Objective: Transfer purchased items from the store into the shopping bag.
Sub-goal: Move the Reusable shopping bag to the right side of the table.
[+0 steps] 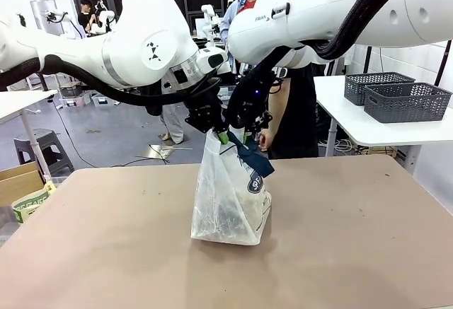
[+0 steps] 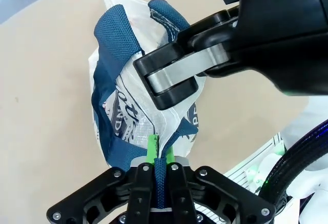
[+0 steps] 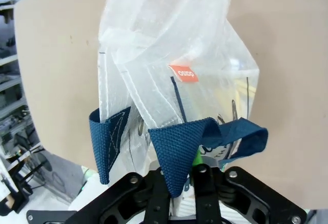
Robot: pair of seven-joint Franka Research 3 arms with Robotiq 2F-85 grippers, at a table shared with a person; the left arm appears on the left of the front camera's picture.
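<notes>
- Worktop (image 1: 354,238): brown and bare around the one item it carried.
- Left arm (image 1: 141,47) and right arm (image 1: 340,12): they met above the middle of the worktop, toward its far edge, so both could take the same bag from above.
- Person (image 1: 297,111): stood beyond the far edge, behind the two grippers.
- Shopping bag (image 1: 226,203): translucent white, its base on the middle of the worktop. The top was drawn up to a peak, apparently to hold it upright for loading.
- Dark grey lattice baskets (image 1: 407,102): two, on a white side table beyond the right far corner, well apart from the bag. Neither could be confirmed as the store.
- Left gripper (image 2: 160,149): jaws fully closed, pinching a navy strap handle (image 2: 115,34) between the green pads.
- Right gripper (image 3: 189,165): just beside the left one at the bag's peak, with a second strap (image 3: 182,144) draped over its fingers. Whether the jaws clamped that strap could not be told.
- Orange label (image 3: 183,73): small, on the bag's film.
- View notes: the front view gave the bag's place and posture. The left wrist view alone settled the pinch. The right wrist view looked down on the gathered bag, its contents unclear.
</notes>
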